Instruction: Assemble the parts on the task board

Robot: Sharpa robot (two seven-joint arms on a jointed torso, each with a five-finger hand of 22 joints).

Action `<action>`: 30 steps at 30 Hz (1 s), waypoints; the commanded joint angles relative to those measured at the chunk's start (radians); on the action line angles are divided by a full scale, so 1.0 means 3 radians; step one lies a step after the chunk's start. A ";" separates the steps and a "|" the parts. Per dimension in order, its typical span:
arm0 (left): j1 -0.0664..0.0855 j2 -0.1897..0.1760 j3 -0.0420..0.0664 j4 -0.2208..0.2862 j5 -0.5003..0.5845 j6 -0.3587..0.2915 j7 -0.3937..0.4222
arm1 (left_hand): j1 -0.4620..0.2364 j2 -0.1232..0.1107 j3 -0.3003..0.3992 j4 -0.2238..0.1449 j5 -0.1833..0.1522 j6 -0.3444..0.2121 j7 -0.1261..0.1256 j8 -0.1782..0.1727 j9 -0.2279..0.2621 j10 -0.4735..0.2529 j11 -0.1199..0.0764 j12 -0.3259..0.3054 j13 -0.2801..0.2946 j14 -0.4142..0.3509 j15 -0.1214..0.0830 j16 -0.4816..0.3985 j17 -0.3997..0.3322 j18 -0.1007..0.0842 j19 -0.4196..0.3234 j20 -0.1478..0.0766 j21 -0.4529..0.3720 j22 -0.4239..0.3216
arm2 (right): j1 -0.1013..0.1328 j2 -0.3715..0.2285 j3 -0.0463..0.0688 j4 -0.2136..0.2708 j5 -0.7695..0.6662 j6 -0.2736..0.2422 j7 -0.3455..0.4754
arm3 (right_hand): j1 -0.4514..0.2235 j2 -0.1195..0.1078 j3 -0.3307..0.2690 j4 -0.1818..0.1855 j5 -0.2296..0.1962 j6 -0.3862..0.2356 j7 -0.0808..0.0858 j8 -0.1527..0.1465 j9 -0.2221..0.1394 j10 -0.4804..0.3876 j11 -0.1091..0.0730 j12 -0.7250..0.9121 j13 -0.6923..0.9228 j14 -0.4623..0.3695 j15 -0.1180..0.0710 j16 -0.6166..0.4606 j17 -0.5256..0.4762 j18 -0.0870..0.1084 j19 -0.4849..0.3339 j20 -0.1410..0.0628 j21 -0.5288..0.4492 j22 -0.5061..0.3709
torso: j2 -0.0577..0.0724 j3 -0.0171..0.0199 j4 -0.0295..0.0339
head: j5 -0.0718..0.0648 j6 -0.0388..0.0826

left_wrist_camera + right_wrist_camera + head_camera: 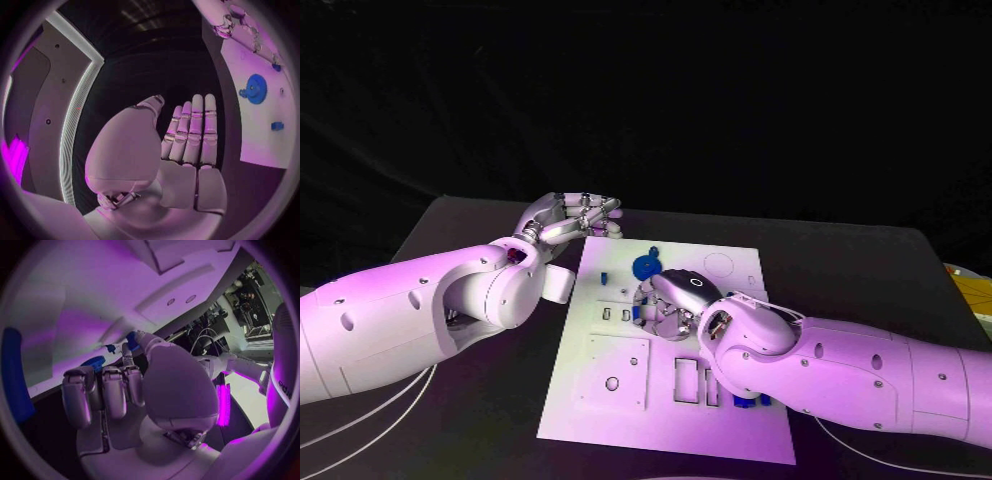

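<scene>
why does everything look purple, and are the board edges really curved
Head view: purple light tints the white board and both arms; its edges run straight. Left wrist view: fisheye bends the board's edge beside the left hand. Right wrist view: same bending around the right hand.

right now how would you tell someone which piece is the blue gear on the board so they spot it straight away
Start at the white task board in the middle of the black table. Near its far edge, just beyond the right hand, lies the blue gear. It is round and toothed, and larger than the small blue pieces around the board.
</scene>
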State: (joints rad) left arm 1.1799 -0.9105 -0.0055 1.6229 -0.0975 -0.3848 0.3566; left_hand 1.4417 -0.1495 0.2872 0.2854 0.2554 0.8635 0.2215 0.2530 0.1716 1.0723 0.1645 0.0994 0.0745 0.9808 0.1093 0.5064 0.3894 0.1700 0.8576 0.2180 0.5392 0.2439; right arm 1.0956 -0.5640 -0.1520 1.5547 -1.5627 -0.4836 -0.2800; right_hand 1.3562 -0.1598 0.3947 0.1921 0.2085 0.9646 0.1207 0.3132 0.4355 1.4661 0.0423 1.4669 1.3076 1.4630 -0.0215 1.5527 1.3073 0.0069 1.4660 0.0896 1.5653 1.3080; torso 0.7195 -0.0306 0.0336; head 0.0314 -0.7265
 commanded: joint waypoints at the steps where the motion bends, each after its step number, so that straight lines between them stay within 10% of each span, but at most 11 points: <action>1: 0.0001 0.0004 0.0002 0.0006 -0.0013 0.0059 0.0016 | 0.0008 -0.0020 0.0012 0.0002 -0.0012 -0.0023 0.0008 -0.0010 -0.0004 -0.0011 -0.0001 -0.0018 -0.0002 -0.0020 0.0003 -0.0002 0.0003 0.0036 -0.0016 -0.0001 0.0020 0.0004 | -0.0014 0.0005 -0.0011 -0.0012 -0.0059 0.0100 -0.0054 | -0.0047 -0.0019 -0.0003 0.0028 -0.0030 0.0006 -0.0003 0.0004 0.0007 -0.0016 -0.0004 -0.0019 0.0412 0.0309 -0.0014 -0.0005 0.0644 -0.0017 0.0336 -0.0024 -0.0002 0.0865 | 0.0001 0.0000 0.0001 | -0.0003 0.0001; 30: 0.0001 0.0002 0.0002 -0.0001 -0.0014 0.0067 0.0005 | 0.0006 -0.0022 0.0014 0.0005 -0.0013 -0.0026 0.0009 -0.0010 -0.0004 -0.0013 0.0000 -0.0021 -0.0003 -0.0024 0.0004 -0.0002 0.0006 0.0035 -0.0021 0.0000 0.0023 0.0005 | -0.0019 0.0005 -0.0012 -0.0014 -0.0062 -0.0003 0.0005 | -0.0277 -0.0205 -0.0266 0.0209 -0.0128 -0.0343 0.0122 -0.0153 -0.0065 -0.0148 0.0111 -0.0131 0.0292 0.0290 0.0083 -0.0032 0.0565 0.0005 0.0285 0.0061 -0.0086 0.0825 | 0.0000 0.0000 0.0000 | -0.0012 0.0010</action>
State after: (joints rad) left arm 1.1799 -0.9111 -0.0056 1.6214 -0.0981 -0.3830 0.3543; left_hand 1.4417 -0.1495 0.2872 0.2854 0.2554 0.8635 0.2215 0.2530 0.1716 1.0723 0.1645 0.0993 0.0745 0.9808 0.1093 0.5064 0.3902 0.1700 0.8576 0.2179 0.5392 0.2446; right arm 1.0918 -0.5610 -0.1547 1.5476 -1.5691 -0.4804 -0.2829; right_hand 1.2838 -0.2240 0.3219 0.2523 0.1686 0.8666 0.1578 0.2739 0.4167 1.4285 0.0728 1.4302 1.3077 1.4663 -0.0035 1.5488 1.3079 0.0069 1.4660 0.1015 1.5429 1.3076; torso 0.7194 -0.0306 0.0336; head 0.0280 -0.7235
